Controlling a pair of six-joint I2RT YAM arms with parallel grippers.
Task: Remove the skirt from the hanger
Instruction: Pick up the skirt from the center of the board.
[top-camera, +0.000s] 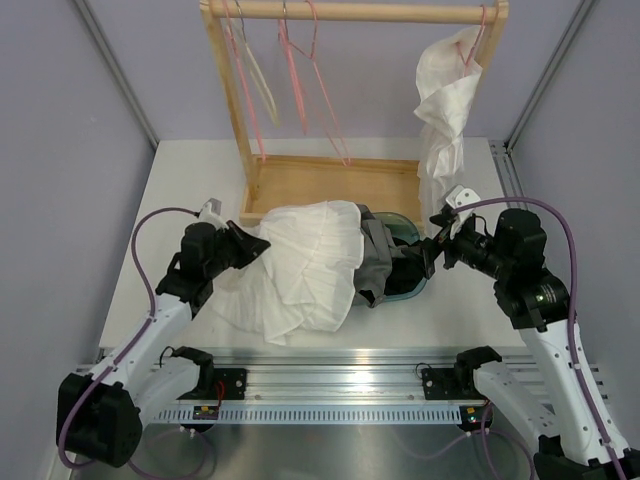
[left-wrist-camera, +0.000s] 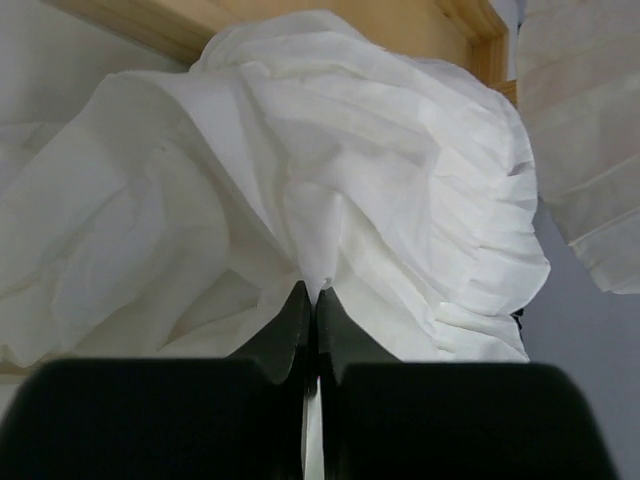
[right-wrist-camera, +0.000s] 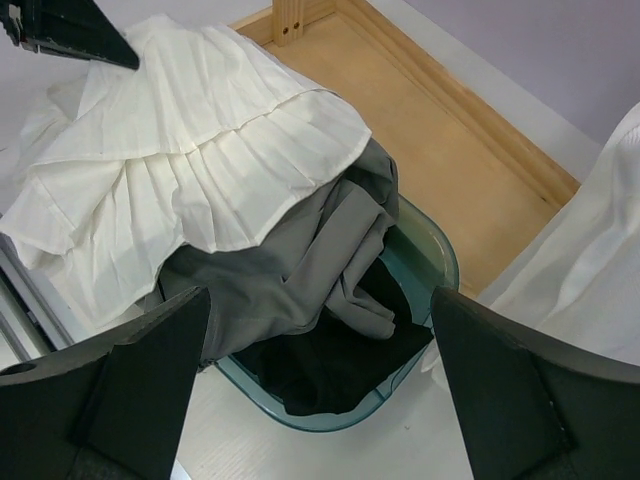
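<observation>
1. Top view: left claw (top-camera: 262, 243) shut on the edge of the white skirt (top-camera: 300, 270), heaped just right of it on the tabletop (top-camera: 180, 190).
2. Same view: right claw (top-camera: 428, 245) spread wide and holding nothing, just right of a teal tub (top-camera: 405, 228).
3. Grey cloth, bunched, in the tub and over its rim, just left of the right claw, partly under the white skirt.
4. Beyond both claws, a wooden rack (top-camera: 350, 12), with a white garment (top-camera: 445, 100) hung at its right end.
5. Left wrist view: left claw (left-wrist-camera: 315, 295) with fingertips pressed together, pinching a fold of the white skirt (left-wrist-camera: 350, 150). Rest of the cloth piled ahead, rack wood (left-wrist-camera: 400, 20) behind it.
6. Right wrist view: right claw (right-wrist-camera: 318, 300) with fingers far apart, touching nothing.
7. Grey cloth straight ahead of the gap, crumpled in the tub (right-wrist-camera: 440, 260) and slung over its left rim. Black cloth (right-wrist-camera: 320, 370) under it, nearer the claw.
8. White skirt (right-wrist-camera: 200, 150) lapping over the grey cloth ahead and to the left. Hung garment (right-wrist-camera: 590, 250) off to the right.
</observation>
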